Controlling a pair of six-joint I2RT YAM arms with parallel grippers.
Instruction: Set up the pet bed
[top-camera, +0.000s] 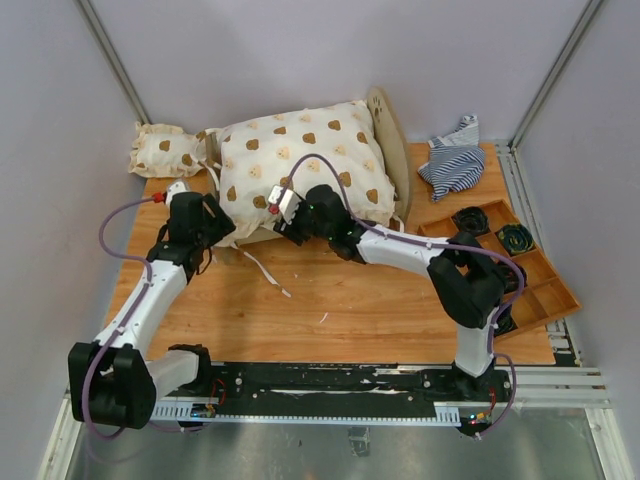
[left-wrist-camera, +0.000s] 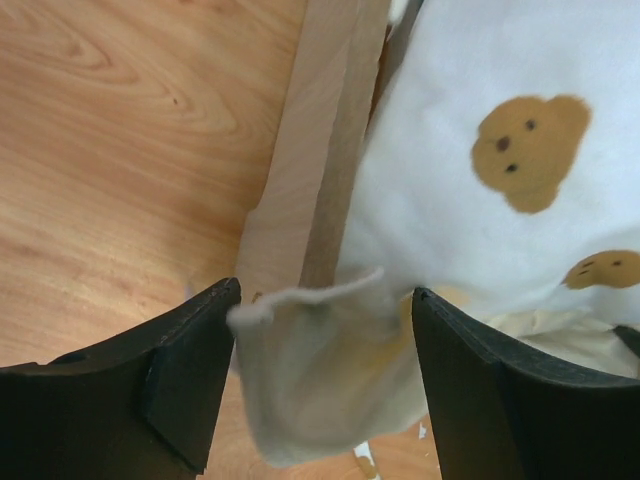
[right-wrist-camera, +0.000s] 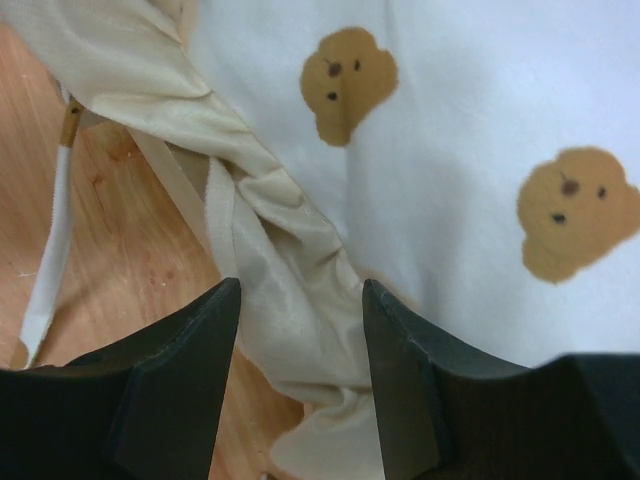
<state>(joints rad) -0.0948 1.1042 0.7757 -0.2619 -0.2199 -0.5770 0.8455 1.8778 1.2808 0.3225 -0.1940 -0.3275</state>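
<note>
Setting: we see a wooden table (top-camera: 350, 310), with both arms reaching from its near edge toward the far left part.
Pet bed (top-camera: 388, 140): it stands at the far middle of the table, almost wholly covered. We make out only a rounded wooden end board rising at its right end and, in the left wrist view, a pale side rail (left-wrist-camera: 300, 170) running along the table.
Large cushion (top-camera: 300, 160): cream with brown bear faces, it lies over the bed and overhangs the near side with a ruffled edge.
Small pillow (top-camera: 165, 150): it has the same print and sits at the far left corner, just beside the cushion.
Left gripper (left-wrist-camera: 325, 300): its fingers stand apart at the cushion's near left corner. A loose flap of cream fabric hangs between them, and we see no clamping.
Right gripper (right-wrist-camera: 300, 290): its fingers stand apart over the cushion's near edge. The gathered ruffle lies in the gap and is not pinched.
Strap (top-camera: 265, 268): a white ribbon trails from the cushion onto the bare table between the arms.
Striped cloth (top-camera: 455, 160): blue and white and crumpled, it lies to the right of the end board.
Tray (top-camera: 550, 290): a compartmented wooden tray at the right edge. Some sections hold dark items that we cannot identify.
</note>
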